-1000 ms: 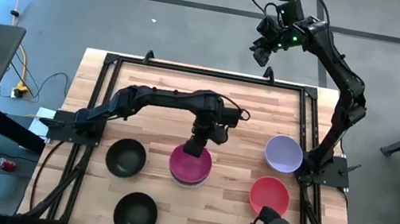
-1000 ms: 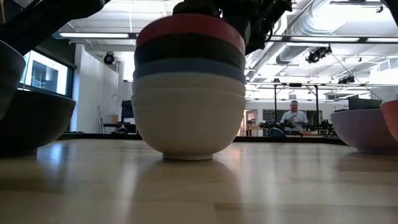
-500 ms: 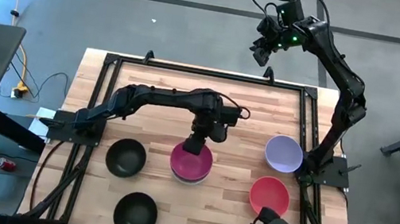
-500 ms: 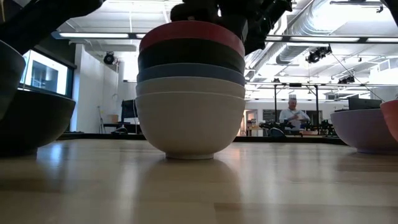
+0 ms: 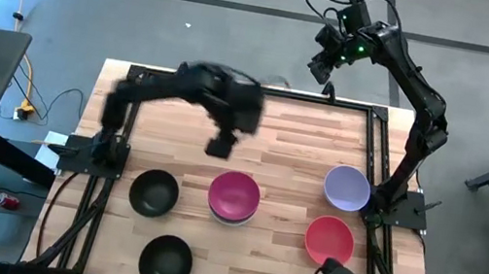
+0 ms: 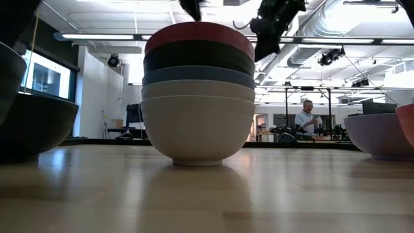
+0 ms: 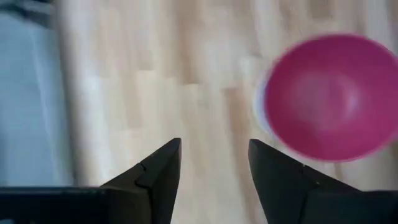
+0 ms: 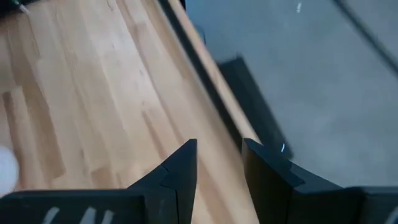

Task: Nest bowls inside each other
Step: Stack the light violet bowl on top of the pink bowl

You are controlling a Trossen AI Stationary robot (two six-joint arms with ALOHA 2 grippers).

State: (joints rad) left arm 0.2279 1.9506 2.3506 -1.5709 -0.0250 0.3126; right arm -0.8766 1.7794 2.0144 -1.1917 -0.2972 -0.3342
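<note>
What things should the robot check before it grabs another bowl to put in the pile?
1. Left gripper empty and open: ok. Its fingers stand apart with nothing between them, above bare wood beside the stack.
2. Stack sitting straight: ok. The magenta bowl is on top and the pile looks level in the low view.
3. Loose bowls left to nest: ok. Two black bowls, a lavender bowl and a red bowl sit apart on the table.
4. Right gripper out of the way: ok. It hangs beyond the table's far edge.
5. Person away from the table: ok, far back in the room.
</note>
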